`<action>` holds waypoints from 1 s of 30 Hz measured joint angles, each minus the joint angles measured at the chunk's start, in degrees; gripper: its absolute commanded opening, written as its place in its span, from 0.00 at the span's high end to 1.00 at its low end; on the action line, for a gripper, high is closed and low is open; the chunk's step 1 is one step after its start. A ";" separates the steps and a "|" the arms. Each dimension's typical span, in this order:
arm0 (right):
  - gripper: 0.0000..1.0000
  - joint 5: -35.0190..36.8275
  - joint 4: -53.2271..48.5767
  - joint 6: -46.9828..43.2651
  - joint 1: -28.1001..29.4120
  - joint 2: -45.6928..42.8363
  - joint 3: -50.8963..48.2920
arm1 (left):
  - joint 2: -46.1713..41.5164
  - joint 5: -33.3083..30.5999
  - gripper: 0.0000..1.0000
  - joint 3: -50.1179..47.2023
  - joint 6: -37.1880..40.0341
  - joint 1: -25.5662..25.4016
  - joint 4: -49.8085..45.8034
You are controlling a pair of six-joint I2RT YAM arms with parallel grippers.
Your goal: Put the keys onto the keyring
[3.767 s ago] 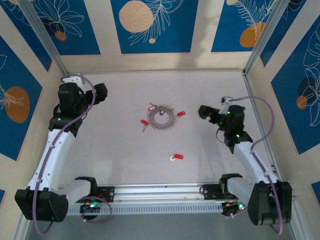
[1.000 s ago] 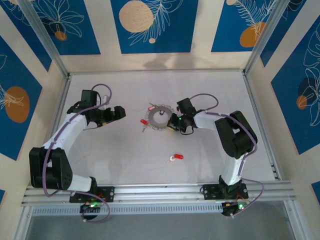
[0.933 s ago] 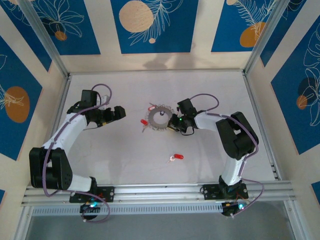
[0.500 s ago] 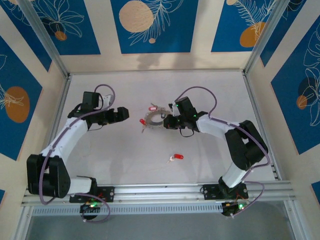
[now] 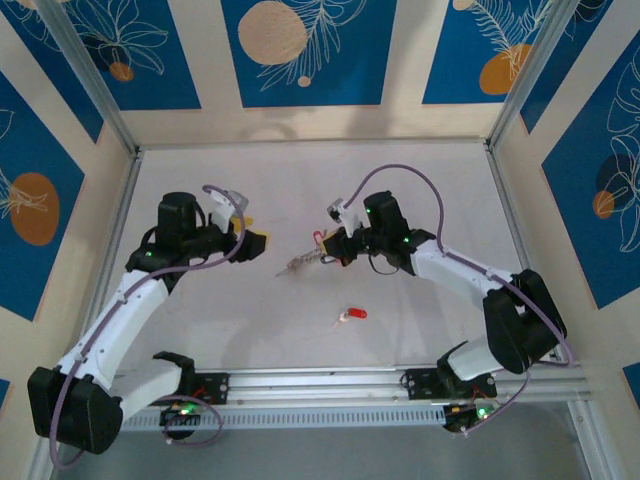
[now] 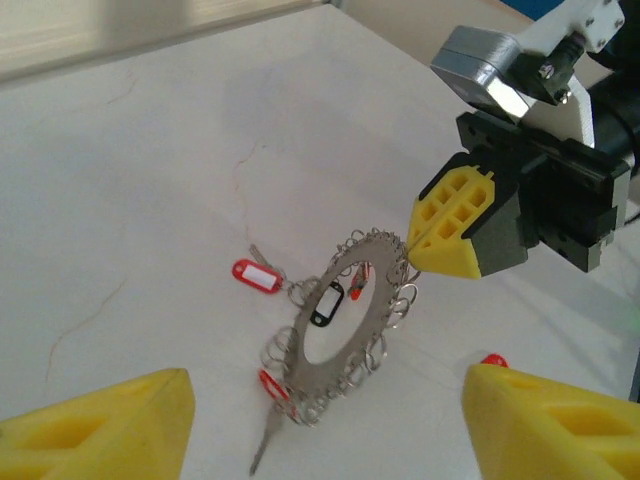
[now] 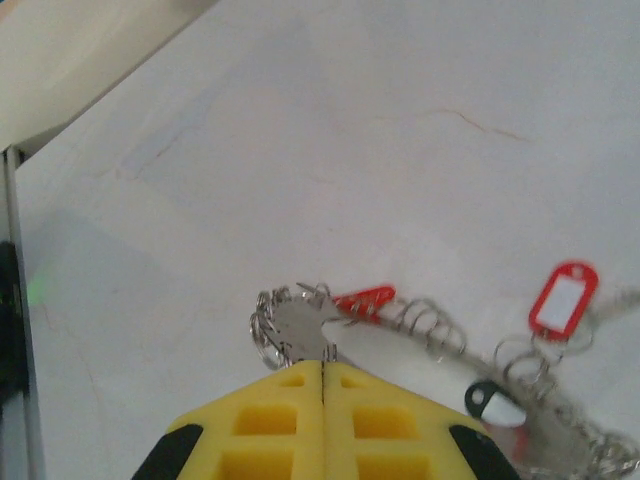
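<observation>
Right end effector [image 7: 323, 372] is pinched shut on the toothed rim of the keyring [image 6: 345, 330], holding it tilted above the worktop [image 6: 120, 200] (red keys [image 6: 257, 277] dangle). Left end effector [image 6: 322, 428], wide open, faces it from the left; a loose key [image 5: 351, 315] lies nearer.

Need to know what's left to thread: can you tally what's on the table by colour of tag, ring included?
red-tagged keys: 4 (three at the ring, one lying apart from it)
black tag: 1
keyring: 1
total: 6
</observation>
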 measured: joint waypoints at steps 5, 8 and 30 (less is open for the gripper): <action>1.00 -3.19 6.05 -6.82 0.33 -2.91 -5.01 | 2.91 4.87 0.52 0.44 10.75 -3.76 -1.49; 1.00 -4.92 10.16 -9.14 0.63 -4.31 -6.99 | 4.68 8.15 0.53 0.44 16.65 -6.12 -1.92; 1.00 -9.55 24.55 -14.71 5.11 -4.39 -10.78 | 13.62 10.05 0.74 -3.96 30.69 -11.26 8.92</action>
